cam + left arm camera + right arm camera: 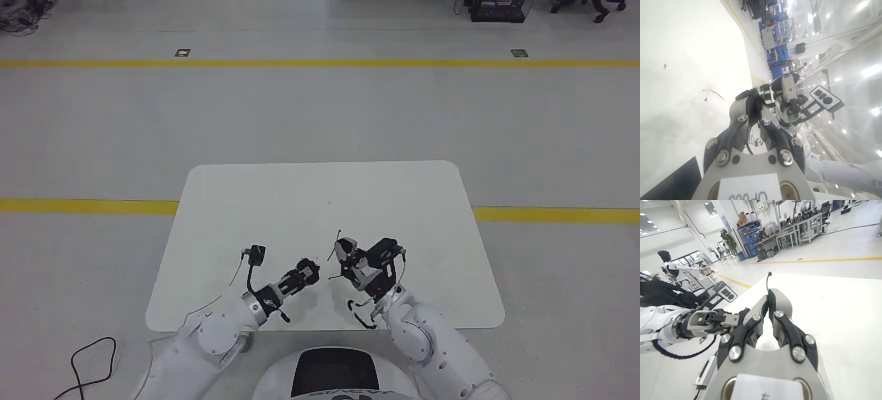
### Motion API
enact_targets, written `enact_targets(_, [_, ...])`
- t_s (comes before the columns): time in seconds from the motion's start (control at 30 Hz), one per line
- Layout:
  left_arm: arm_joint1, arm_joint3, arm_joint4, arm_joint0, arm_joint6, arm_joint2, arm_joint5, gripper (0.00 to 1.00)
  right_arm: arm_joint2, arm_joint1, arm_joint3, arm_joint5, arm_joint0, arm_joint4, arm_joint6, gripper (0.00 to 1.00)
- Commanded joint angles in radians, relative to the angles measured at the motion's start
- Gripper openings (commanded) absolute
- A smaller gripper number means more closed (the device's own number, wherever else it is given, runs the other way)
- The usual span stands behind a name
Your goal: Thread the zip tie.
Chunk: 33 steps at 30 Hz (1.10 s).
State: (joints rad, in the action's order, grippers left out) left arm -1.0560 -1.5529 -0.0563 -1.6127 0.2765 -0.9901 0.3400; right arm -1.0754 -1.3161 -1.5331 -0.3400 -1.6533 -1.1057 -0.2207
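Right wrist view: the right gripper (768, 294) is seen pressed together on the zip tie (767, 282), which is pinched between the pads close to the tips. A short free length is carried straight out past the fingertips, in line with the fingers. It is ended by the small square head (769, 273), which appears clear of the table (838, 317). The rest of the zip tie is hidden by the fingers, so where its other end runs cannot be told.

The left gripper (745, 310) is found just beside one finger of the right gripper, behind the pinch point and off to one side of the head. Its tips are closed together, and whether anything is held between them cannot be made out.

The coming move is judged to turn on this offset. The head lies ahead of the left tips and to one side, and the free length's long axis is set roughly crosswise to the line of the left fingers. The left gripper is taken to be the arm free to act, so the loose end would have to be brought forward to the head and lined up with its slot before any push is made.
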Motion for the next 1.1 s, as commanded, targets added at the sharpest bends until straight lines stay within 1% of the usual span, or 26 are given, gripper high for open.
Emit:
enact_targets(0.0, [0.000, -0.001, 0.000, 0.000, -0.001, 0.000, 0.000, 0.00, -0.001, 0.000, 0.000, 0.000, 0.000, 0.001, 0.000, 0.00])
enact_targets(0.13, [0.000, -0.001, 0.000, 0.000, -0.001, 0.000, 0.000, 0.00, -0.001, 0.000, 0.000, 0.000, 0.000, 0.001, 0.000, 0.00])
enact_targets(0.17, [-0.001, 0.001, 0.017, 0.004, -0.019, 0.002, 0.000, 0.00, -0.001, 0.000, 0.000, 0.000, 0.000, 0.001, 0.000, 0.00])
enact_targets(0.2, [-0.002, -0.005, 0.041, 0.005, -0.027, 0.010, 0.000, 0.00, 0.003, 0.000, 0.002, 0.000, -0.001, -0.007, 0.000, 0.00])
enact_targets(0.27, [-0.006, -0.024, 0.051, -0.004, -0.069, 0.019, 0.000, 0.00, 0.024, 0.001, 0.009, 0.000, -0.004, 0.034, -0.030, 0.00])
enact_targets(0.3, [-0.007, -0.030, 0.078, -0.010, -0.095, 0.024, 0.000, 0.00, 0.036, 0.005, 0.021, 0.000, -0.001, 0.030, -0.051, 0.00])
enact_targets(0.4, [-0.007, -0.031, 0.184, -0.023, -0.180, 0.040, 0.000, 0.00, 0.061, 0.019, 0.041, 0.000, 0.004, 0.027, -0.125, 0.00])
enact_targets(0.47, [-0.008, -0.032, 0.200, -0.029, -0.221, 0.053, 0.000, 0.00, 0.075, 0.028, 0.054, 0.000, 0.009, 0.021, -0.159, 0.00])
enact_targets(0.53, [-0.007, -0.031, 0.237, -0.027, -0.261, 0.063, 0.000, 0.00, 0.085, 0.039, 0.066, 0.000, 0.015, 0.017, -0.194, 0.00])
enact_targets(0.67, [-0.004, -0.036, 0.268, -0.024, -0.332, 0.084, 0.000, 0.00, 0.104, 0.056, 0.082, 0.000, 0.025, 0.015, -0.233, 0.00])
enact_targets(0.87, [0.005, -0.039, 0.263, -0.014, -0.368, 0.111, 0.000, 0.00, 0.136, 0.074, 0.105, 0.000, 0.047, 0.032, -0.266, 0.00])
enact_targets(0.93, [0.009, -0.042, 0.258, -0.013, -0.367, 0.120, 0.000, 0.00, 0.146, 0.077, 0.115, 0.000, 0.057, 0.039, -0.276, 0.00])
enact_targets(1.07, [0.009, -0.042, 0.258, -0.012, -0.367, 0.121, 0.000, 0.00, 0.170, 0.080, 0.142, 0.000, 0.081, 0.053, -0.303, 0.00])
